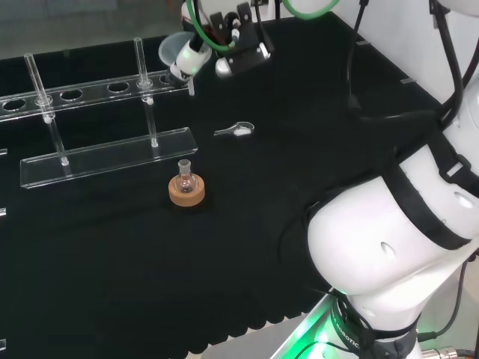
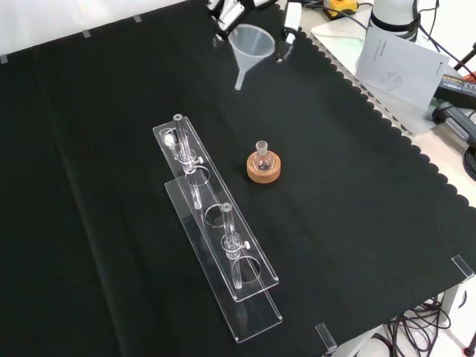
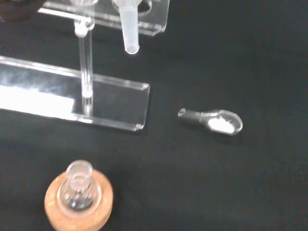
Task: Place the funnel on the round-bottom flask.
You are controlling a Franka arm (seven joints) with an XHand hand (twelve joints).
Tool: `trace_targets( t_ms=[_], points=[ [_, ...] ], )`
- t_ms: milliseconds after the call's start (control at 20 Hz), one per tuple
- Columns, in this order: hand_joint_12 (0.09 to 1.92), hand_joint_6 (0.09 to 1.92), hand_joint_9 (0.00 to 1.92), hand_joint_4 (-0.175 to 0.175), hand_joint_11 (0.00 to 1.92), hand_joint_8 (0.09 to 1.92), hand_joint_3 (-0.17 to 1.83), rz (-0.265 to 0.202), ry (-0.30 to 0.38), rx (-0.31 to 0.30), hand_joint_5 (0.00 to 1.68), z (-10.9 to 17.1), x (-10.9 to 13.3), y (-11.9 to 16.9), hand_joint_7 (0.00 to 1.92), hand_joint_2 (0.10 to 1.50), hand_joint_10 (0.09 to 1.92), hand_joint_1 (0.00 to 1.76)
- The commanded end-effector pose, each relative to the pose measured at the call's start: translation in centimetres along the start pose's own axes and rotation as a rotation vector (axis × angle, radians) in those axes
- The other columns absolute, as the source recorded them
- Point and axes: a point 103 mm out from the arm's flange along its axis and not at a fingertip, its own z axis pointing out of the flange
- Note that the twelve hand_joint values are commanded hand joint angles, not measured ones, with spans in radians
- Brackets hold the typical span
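Note:
The hand (image 1: 223, 39) hangs above the far end of the cloth, shut on a clear funnel (image 1: 174, 49) held in the air with its stem pointing down. In the front view the funnel (image 2: 249, 42) hangs at the top between the hand's fingers (image 2: 290, 21), up and a little left of the flask. The small round-bottom flask (image 1: 184, 178) stands upright on a cork ring (image 1: 186, 194) in mid-cloth, apart from the hand. The wrist view shows the funnel's stem (image 3: 129, 30) well away from the flask's open neck (image 3: 79, 172).
A clear plastic tube rack (image 1: 105, 153) (image 2: 216, 230) stands beside the flask, with upright rods. A small clear scoop (image 1: 238, 130) (image 3: 214, 120) lies on the cloth between the hand and the flask. Papers (image 2: 398, 59) lie past the cloth's scalloped edge.

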Motion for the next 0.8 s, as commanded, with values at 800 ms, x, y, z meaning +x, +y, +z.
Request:
trace_targets(
  t_ms=[800],
  points=[
    [1.28, 0.73, 1.05, -0.047, 0.53, 0.91, 0.48, -0.106, 0.045, 0.090, 0.69, 7.4, 4.3, 0.6, 0.84, 0.81, 0.72, 0.70]
  ],
)
